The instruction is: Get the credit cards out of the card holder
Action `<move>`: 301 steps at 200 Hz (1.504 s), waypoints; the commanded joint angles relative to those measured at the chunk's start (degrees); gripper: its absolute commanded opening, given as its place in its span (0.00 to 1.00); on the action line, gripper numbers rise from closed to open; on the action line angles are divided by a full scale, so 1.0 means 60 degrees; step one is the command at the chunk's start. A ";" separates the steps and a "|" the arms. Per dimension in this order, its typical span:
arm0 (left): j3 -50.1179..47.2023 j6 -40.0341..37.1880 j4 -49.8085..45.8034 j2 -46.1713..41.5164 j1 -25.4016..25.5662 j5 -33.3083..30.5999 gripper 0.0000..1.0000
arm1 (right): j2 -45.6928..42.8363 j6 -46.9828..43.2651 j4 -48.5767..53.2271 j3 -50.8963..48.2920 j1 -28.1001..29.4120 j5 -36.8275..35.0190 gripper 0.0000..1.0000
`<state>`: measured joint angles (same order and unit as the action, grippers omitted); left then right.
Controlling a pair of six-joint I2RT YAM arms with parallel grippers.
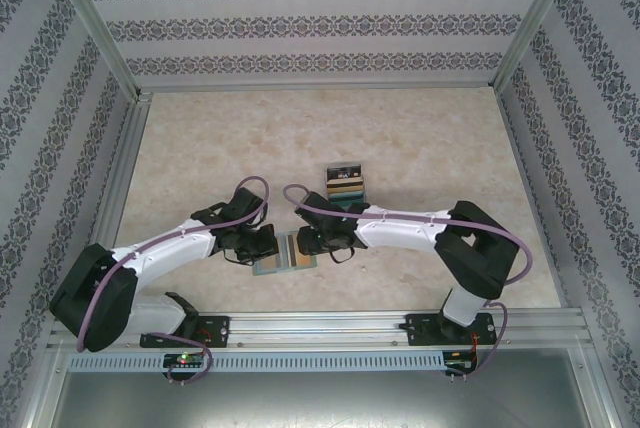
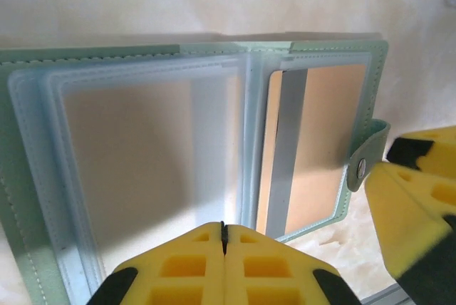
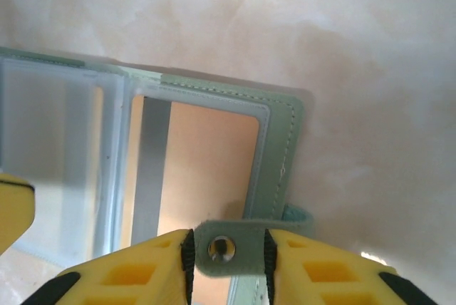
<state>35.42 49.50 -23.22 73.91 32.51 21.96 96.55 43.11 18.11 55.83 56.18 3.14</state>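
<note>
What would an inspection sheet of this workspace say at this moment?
Surface: beige marbled tabletop.
Job's things: card holder lying open between the claws, with a tan-gold card in the pocket on the right arm's side; stack of cards behind it, black one on top.
Clutter: nothing seen.
Grippers: left claw shut at the holder's near edge; right claw has its jaws on either side of the snap tab, grip unclear.
Cables: purple cables run along both arms.
Surroundings: patterned walls, aluminium frame.
</note>
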 commanded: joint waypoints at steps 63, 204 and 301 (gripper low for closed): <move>-0.0065 0.0089 -0.0016 -0.0021 -0.0158 -0.0048 0.12 | 0.0017 0.0357 0.0214 -0.0680 0.0348 -0.0150 0.42; 0.0086 0.0047 0.0722 0.0655 -0.0159 0.0447 0.11 | 0.0865 0.0257 -0.0073 -0.0286 0.0396 0.0019 0.23; 0.0028 0.0072 0.1468 0.1096 -0.0155 0.0798 0.14 | 0.1032 0.0256 -0.0068 -0.0165 0.0524 0.0033 0.27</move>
<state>35.33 49.76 -16.84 79.90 32.12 25.71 99.13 44.66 22.11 54.63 58.02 0.99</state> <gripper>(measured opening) 0.133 0.266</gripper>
